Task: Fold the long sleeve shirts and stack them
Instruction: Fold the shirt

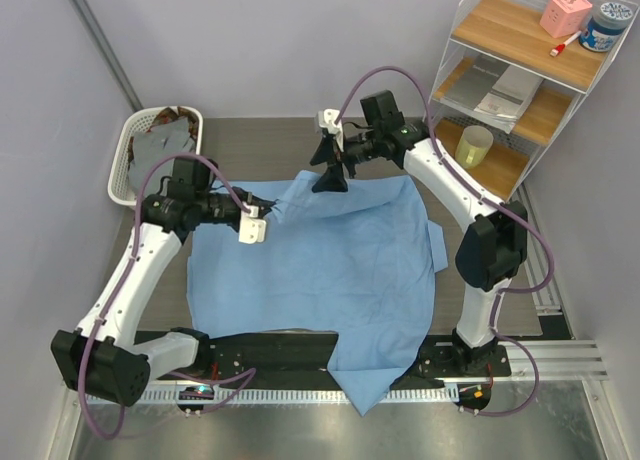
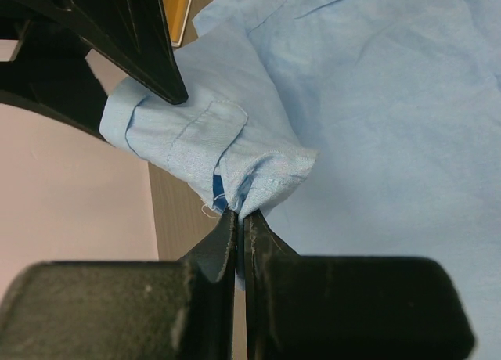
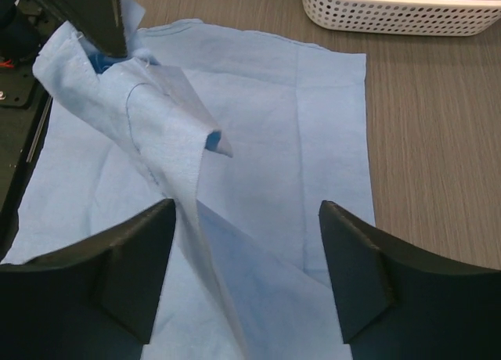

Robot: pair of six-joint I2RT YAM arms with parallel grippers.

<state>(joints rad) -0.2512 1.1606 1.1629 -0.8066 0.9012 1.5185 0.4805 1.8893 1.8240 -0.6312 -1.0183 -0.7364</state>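
**A:** The light blue shirt lay spread flat across the table, and one end spilled over the near edge between the arm bases.

**B:** And the left gripper?

**A:** Clamped tight! Its jaws were pressed together on the bunched end of a sleeve, which was lifted clear of the table at the shirt's far left corner.

**B:** The right gripper was the opposite, spread wide and gripping nothing. A raised ridge of blue cloth ran between its fingers.

**A:** From overhead it pointed left above the shirt's far edge, close beside the left one. One black tip sat right against the folded sleeve.

**B:** Over at the far left corner stood the white basket. It had grey and brown cloth heaped inside, apart from the blue shirt.
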